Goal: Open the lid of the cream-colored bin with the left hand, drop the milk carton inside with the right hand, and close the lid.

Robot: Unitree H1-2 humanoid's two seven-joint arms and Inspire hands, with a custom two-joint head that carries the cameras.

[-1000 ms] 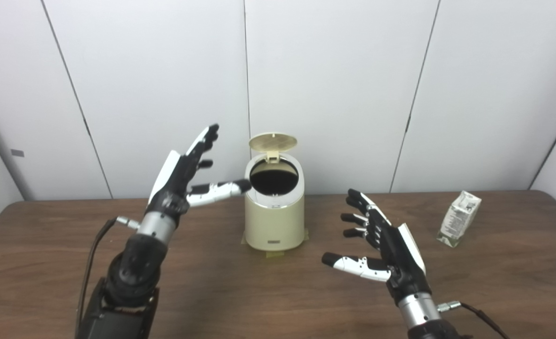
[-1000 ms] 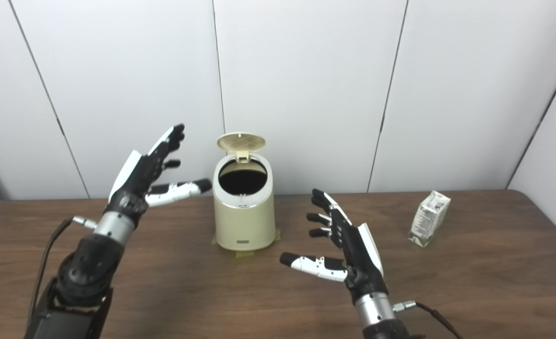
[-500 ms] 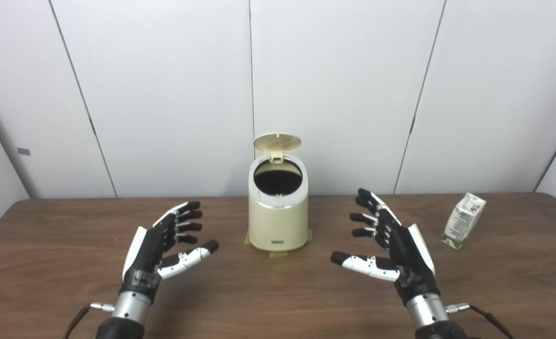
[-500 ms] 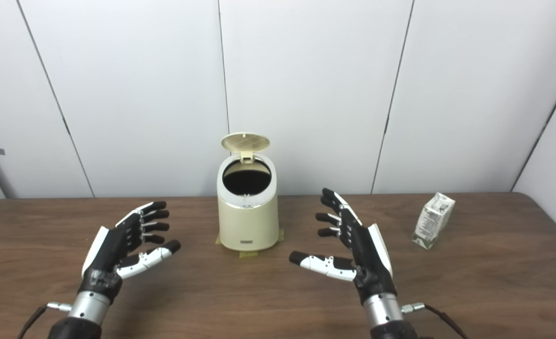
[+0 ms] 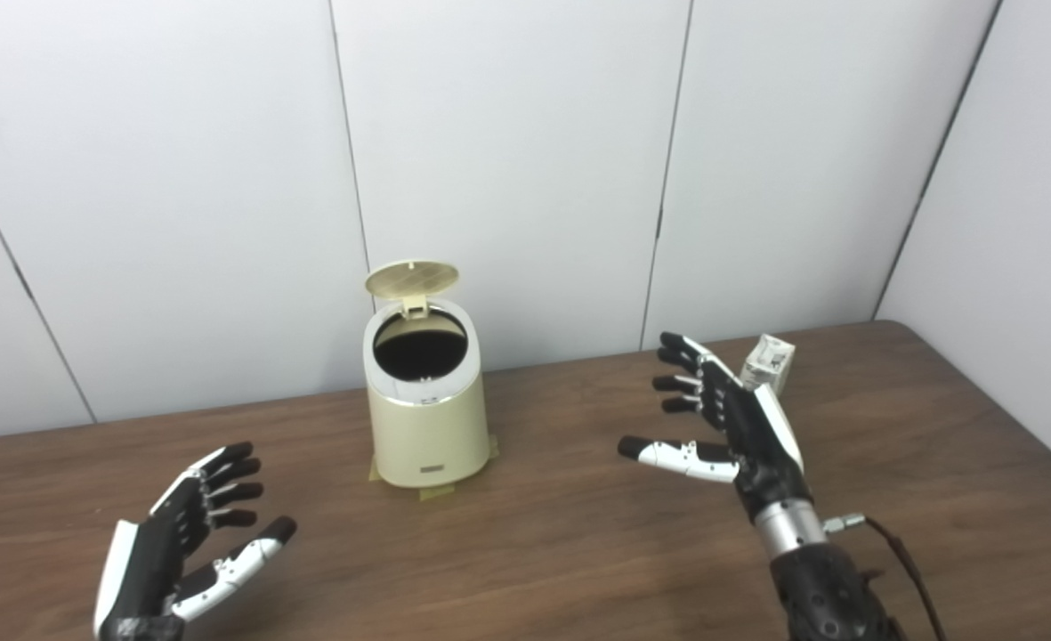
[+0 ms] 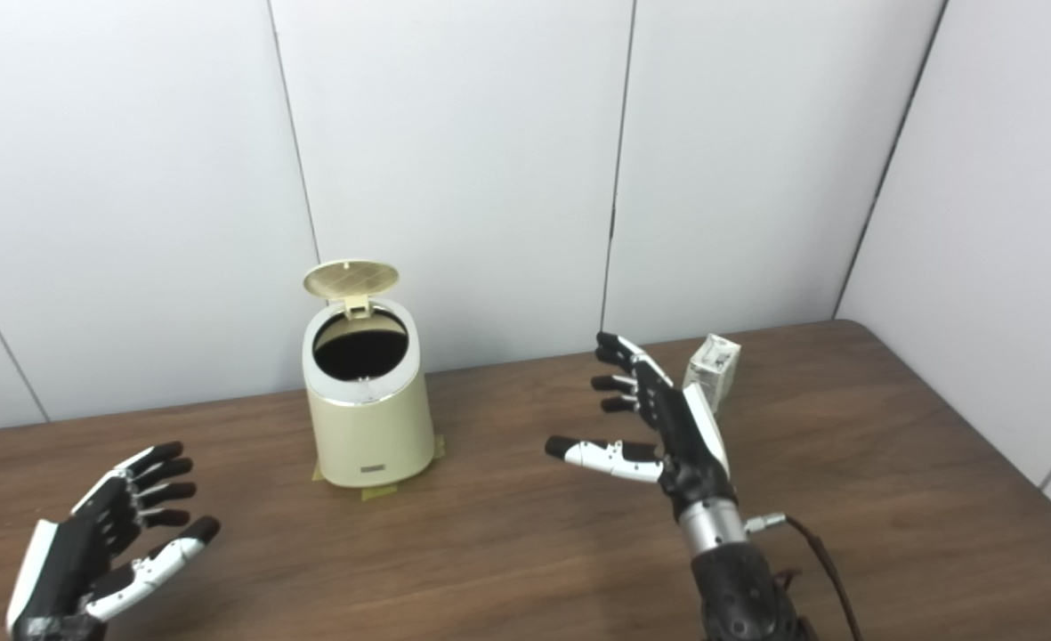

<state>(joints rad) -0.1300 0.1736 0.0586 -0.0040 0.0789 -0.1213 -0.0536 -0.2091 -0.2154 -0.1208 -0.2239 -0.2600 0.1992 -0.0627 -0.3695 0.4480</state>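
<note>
1. The milk carton (image 6: 713, 368) stands upright on the table (image 6: 525, 534), at about 2 o'clock from the bin and well apart from it, partly hidden behind the right hand.
2. It is probably light, with thin card walls that dent under a hard squeeze; a grip across its flat sides at mid-height looks safest.
3. The right hand (image 6: 658, 436) hovers just in front of the carton, fingers spread, holding nothing.
4. The bin (image 5: 423, 405) has its lid (image 5: 411, 278) tipped up at 12 o'clock, mouth clear.
5. Bare tabletop lies between carton and bin; the table's right edge is near.
6. The left hand (image 5: 182, 547) rests low at 7 o'clock, fingers apart, empty.
</note>
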